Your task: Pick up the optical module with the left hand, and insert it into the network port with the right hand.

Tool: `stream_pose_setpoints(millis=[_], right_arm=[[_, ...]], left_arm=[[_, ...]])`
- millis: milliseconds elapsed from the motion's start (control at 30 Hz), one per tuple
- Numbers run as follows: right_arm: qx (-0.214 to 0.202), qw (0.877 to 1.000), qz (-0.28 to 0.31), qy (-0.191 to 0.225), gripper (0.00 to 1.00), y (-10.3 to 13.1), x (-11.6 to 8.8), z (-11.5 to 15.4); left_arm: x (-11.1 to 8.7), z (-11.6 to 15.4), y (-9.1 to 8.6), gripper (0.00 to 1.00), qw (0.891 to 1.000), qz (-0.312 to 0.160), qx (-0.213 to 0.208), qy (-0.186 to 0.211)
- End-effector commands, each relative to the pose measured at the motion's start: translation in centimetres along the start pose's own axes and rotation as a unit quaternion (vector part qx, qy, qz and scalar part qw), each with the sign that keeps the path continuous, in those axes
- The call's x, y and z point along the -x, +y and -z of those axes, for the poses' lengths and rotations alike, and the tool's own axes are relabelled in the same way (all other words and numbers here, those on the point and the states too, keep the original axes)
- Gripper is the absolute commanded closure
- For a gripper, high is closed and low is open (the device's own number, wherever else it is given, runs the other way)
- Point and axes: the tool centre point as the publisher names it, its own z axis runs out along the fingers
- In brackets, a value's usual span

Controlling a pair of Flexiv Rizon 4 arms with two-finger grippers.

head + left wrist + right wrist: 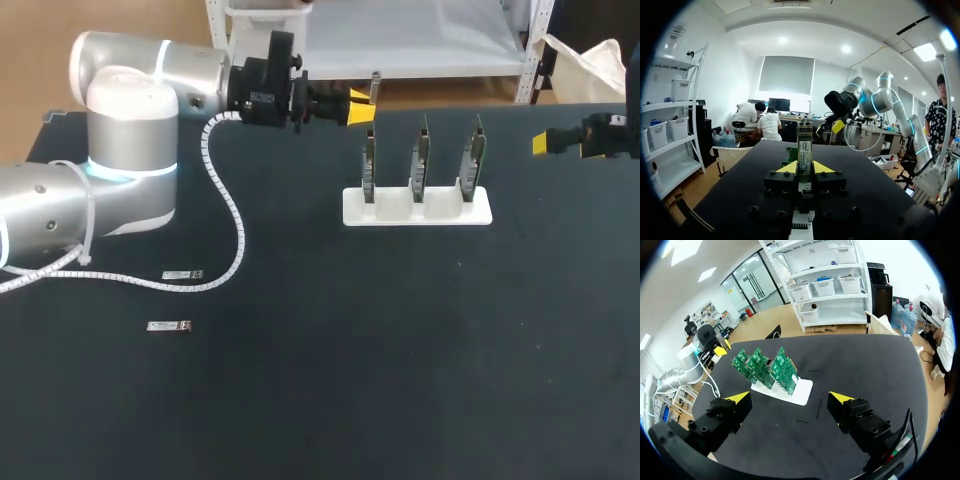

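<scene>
The left tool [805,167] is closed on the optical module [805,148]. Its two yellow tips press the module from either side, and the module sticks out past them. In the head view this tool hangs over the bench's far edge, a little left of the middle. It points toward the right edge, and the left arm [130,130] comes in from the far left corner. The arm's white coiled cable [236,232] trails down across the bench [400,380].

Just to the near side of the held module, nearer the middle of the bench, stands a white stand [417,207]. It carries three green circuit boards [421,160], upright and side by side in a row along the far edge. The left tool is near the leftmost board but apart from it.

The right tool [790,397] is spread wide with nothing between its fingers. It sits at the bench's right edge toward the far corner, well apart from the stand and facing the boards.

Two loose modules lie flat toward the left edge, one [182,274] beside the cable. The other [168,326] is a little nearer the front edge.
</scene>
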Motion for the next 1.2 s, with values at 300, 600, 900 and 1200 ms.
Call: stream_pose_setpoints(millis=[300, 600, 900, 1200], right_arm=[[0.05, 0.999, 0.002, -0.019, 0.0, -1.0, 2.4, 0.4], [0.228, 0.963, 0.146, -0.02, 0.0, 2.7, 9.7, -0.9], [0.262, 0.916, 0.304, 0.011, 0.0, 7.5, 10.6, -3.5], [0.249, 0.923, 0.292, 0.001, 0.0, 7.7, 10.6, -3.8]], left_arm=[[0.0, 0.0, -0.1, 1.0, 1.0, 0.0, 0.002, 0.0], [0.0, 0.0, -0.1, 1.0, 1.0, 0.0, 0.002, 0.0], [0.0, 0.0, -0.1, 1.0, 1.0, 0.0, 0.002, 0.0], [0.0, 0.0, -0.1, 1.0, 1.0, 0.0, 0.002, 0.0]])
